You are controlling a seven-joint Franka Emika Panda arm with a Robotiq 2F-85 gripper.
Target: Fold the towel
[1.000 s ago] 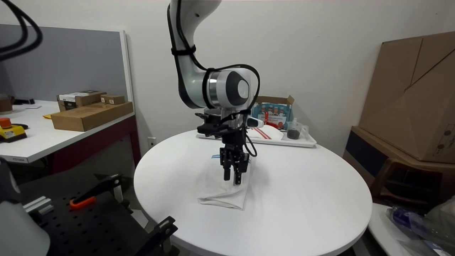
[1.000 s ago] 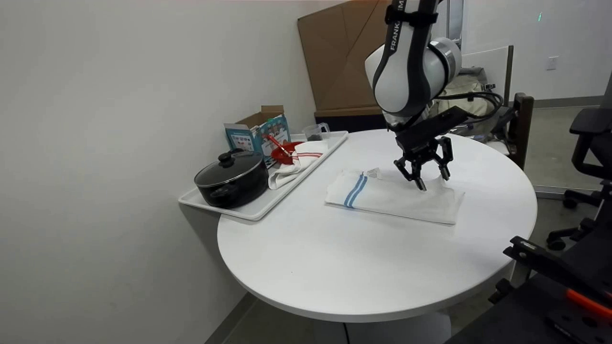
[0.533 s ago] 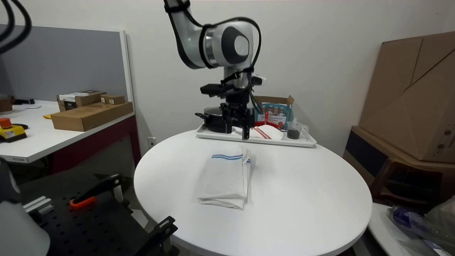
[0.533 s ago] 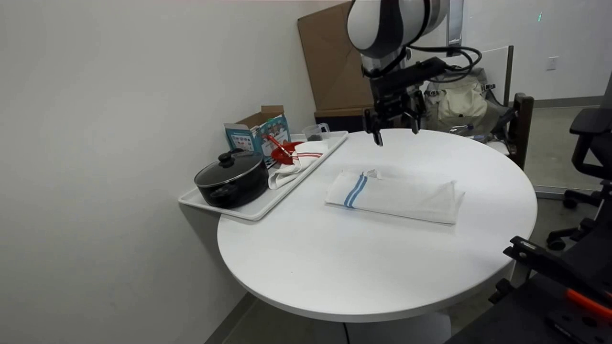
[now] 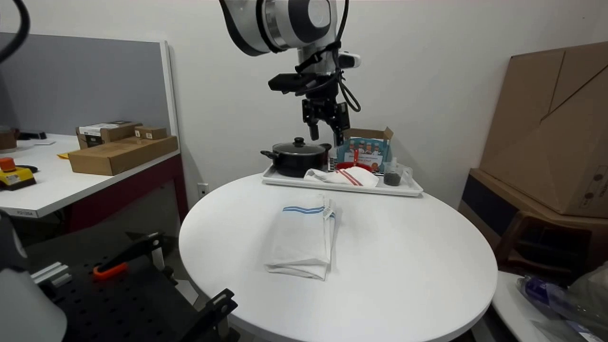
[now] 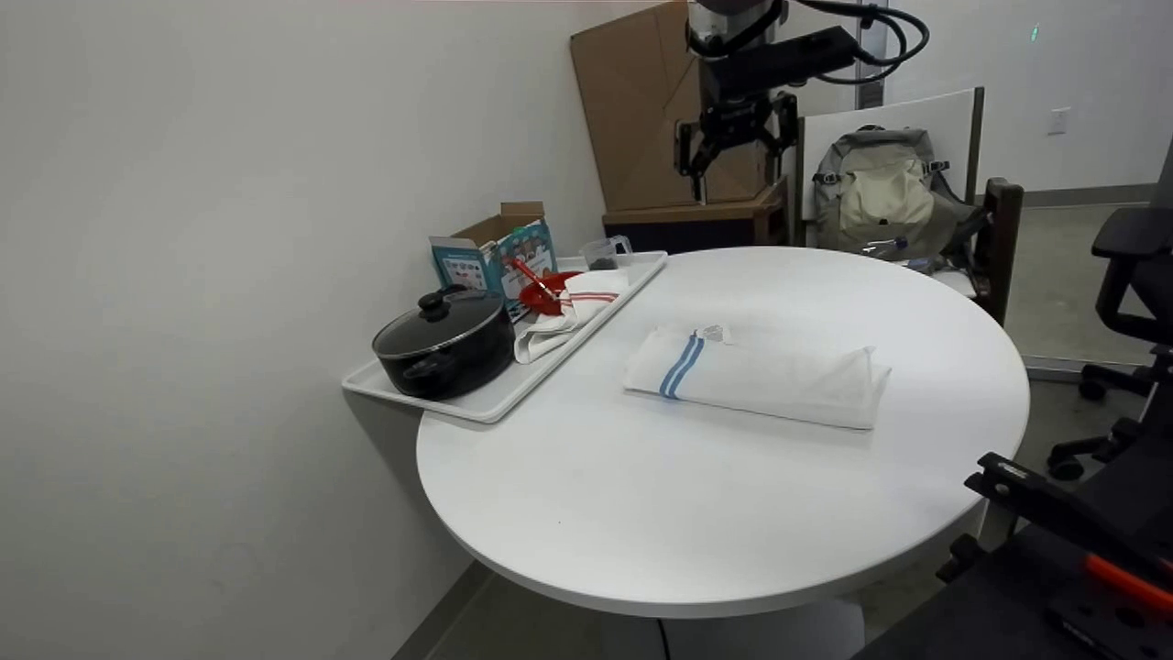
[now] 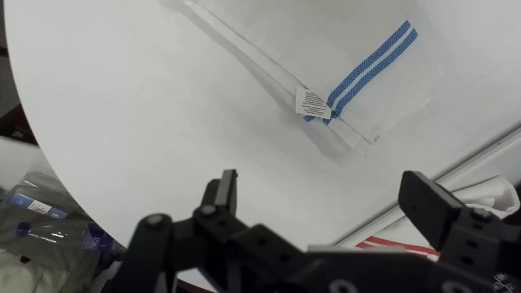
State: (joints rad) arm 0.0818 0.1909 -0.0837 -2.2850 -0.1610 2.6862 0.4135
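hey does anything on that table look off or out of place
Nothing looks spilled. The tray juts past the table near the pot, so that end seems partly unsupported. The towel is folded slightly unevenly: its layers don't line up beside the printed label.

Holds the gripper [image 6: 738, 183] up with jaws apart, well clear of the towel [image 6: 779, 385] folded on the round table [image 6: 696, 513], blue-striped end toward the tray [image 6: 497, 394]. Carries on that tray a lidded black pot [image 6: 449, 356], an open box [image 6: 524, 255] and a red-striped cloth [image 6: 573, 321].
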